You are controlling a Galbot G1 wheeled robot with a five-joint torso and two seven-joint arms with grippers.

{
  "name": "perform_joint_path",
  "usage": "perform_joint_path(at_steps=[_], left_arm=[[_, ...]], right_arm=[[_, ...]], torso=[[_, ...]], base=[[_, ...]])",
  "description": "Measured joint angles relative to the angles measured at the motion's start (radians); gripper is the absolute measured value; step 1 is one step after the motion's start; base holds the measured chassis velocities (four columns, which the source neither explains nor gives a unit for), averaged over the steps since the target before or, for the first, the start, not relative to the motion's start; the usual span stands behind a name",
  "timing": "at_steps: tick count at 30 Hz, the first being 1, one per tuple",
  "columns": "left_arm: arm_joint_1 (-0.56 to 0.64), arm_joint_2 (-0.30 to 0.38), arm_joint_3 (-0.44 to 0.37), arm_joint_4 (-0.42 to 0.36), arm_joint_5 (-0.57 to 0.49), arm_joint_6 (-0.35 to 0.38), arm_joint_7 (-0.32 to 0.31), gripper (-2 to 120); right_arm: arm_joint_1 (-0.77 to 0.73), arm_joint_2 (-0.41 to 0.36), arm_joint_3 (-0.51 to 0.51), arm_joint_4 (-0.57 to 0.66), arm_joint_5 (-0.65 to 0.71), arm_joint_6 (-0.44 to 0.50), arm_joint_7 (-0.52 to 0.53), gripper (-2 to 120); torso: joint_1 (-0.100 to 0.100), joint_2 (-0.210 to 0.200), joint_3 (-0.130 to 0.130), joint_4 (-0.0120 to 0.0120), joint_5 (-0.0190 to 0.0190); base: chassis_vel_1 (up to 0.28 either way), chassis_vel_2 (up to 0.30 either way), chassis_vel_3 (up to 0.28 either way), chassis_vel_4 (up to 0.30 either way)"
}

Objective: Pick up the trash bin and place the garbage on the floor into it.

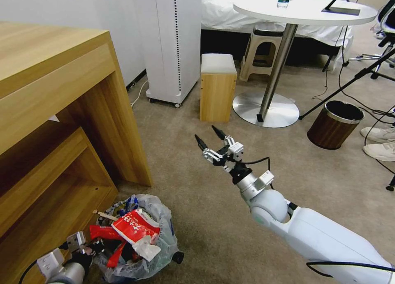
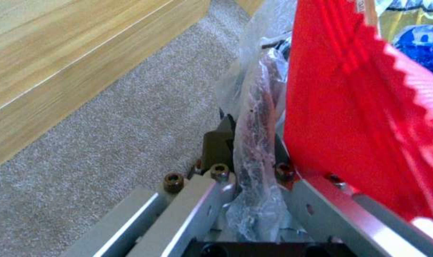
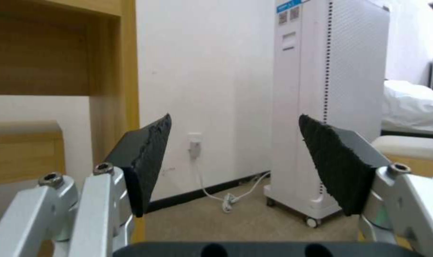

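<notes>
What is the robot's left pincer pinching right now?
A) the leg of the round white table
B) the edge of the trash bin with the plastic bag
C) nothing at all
B: in the left wrist view the left pincer is shut on the bag-lined rim of the trash bin, with a red wrapper right beside it.

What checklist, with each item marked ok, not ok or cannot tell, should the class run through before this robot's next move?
1. Left gripper shut on the plastic-lined trash bin's rim: ok.
2. Right gripper open and empty: ok.
3. Red wrappers and other litter sit inside the bin: ok.
4. Beige carpet floor near the bin free of litter: ok.
5. Bin lifted off the carpet: cannot tell.
6. Wooden desk close beside the bin, little clearance: not ok.
</notes>
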Motion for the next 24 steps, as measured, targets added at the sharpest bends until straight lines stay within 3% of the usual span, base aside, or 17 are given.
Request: perform_joint_path(at_steps=[6,10,12,14,18,24], left_arm=[[0.001,0.001,-0.002,0.001,0.014,0.001,-0.002,1],[0.019,-0.008,-0.009,-0.016,0.047,-0.015,0.002,11],[0.037,-0.019,-0.018,-0.038,0.090,-0.037,0.021,24],[0.041,-0.022,-0.019,-0.044,0.097,-0.040,0.025,25],[0.068,-0.030,-0.027,-0.085,0.131,-0.056,0.041,47],[0.092,-0.037,-0.036,-0.118,0.160,-0.071,0.051,64]], right_arm=[[-0.024,0.001,0.020,0.000,-0.010,0.005,-0.002,70],[-0.035,0.005,0.031,0.001,-0.015,0.007,-0.002,70],[-0.047,0.010,0.040,0.004,-0.021,0.008,-0.003,70],[-0.050,0.010,0.041,0.005,-0.021,0.008,-0.003,70],[-0.062,0.011,0.057,0.011,-0.026,0.008,-0.003,70],[-0.077,0.008,0.075,0.013,-0.027,0.009,-0.004,70]], torso=[[0.000,0.000,0.000,-0.0001,-0.0005],[0.000,0.000,0.000,-0.0001,-0.0014],[0.000,0.000,0.000,0.0000,-0.0007],[0.000,0.000,0.000,0.0000,-0.0008],[0.000,0.000,0.000,0.0000,-0.0006],[0.000,0.000,0.000,0.0000,-0.0005]], base=[[0.000,0.000,0.000,0.000],[0.000,0.000,0.000,0.000],[0.000,0.000,0.000,0.000],[0.000,0.000,0.000,0.000],[0.000,0.000,0.000,0.000],[0.000,0.000,0.000,0.000]])
